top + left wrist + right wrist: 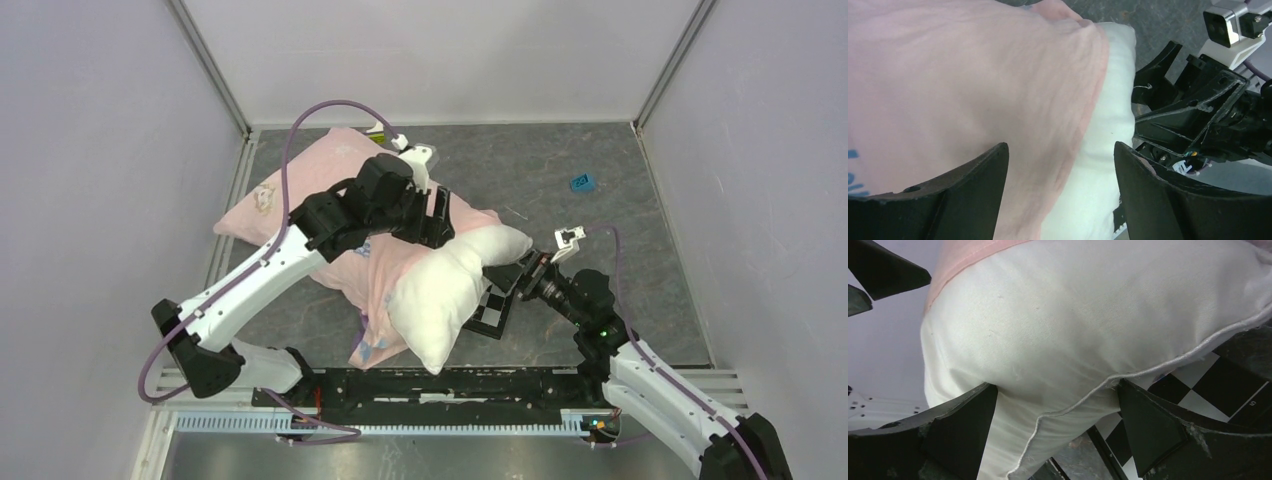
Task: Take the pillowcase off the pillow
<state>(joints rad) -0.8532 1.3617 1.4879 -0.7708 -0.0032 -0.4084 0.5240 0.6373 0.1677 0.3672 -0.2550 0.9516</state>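
- On the near part of the counter (640,300), seeing the bare white end of the pillow (438,295) sagging toward the arm bases and lying partly over the checkered board (497,312); risking dragging that board along with any sideways tug.
- Just right of it, finding the right hand (1056,385) spread wide around the pillow's seamed corner, stuffing touching both fingers but showing no squeeze; risking the whole pillow sliding off with the cover at the first pull, having no real anchor.
- At mid-counter, finding the left hand (1060,145) with fingers apart, straddling the pink hem at the meeting of the pillowcase (963,90) and white cloth; risking closing on cover and pillow together, locking the two and stalling the strip-off.
- Risking, equally, catching only a thin fold of that slack fabric and losing it under load.
- Between the two hands, noticing black linkages crowding close in the left wrist view; risking a knock with any careless swing.
- Farther back, seeing the covered part of the pillow lying plump near the left wall (120,200); risking the cover bunching and jamming on the stuffing.
- At the far right, passing over a small blue object (582,182), sitting well apart and posing no trouble.
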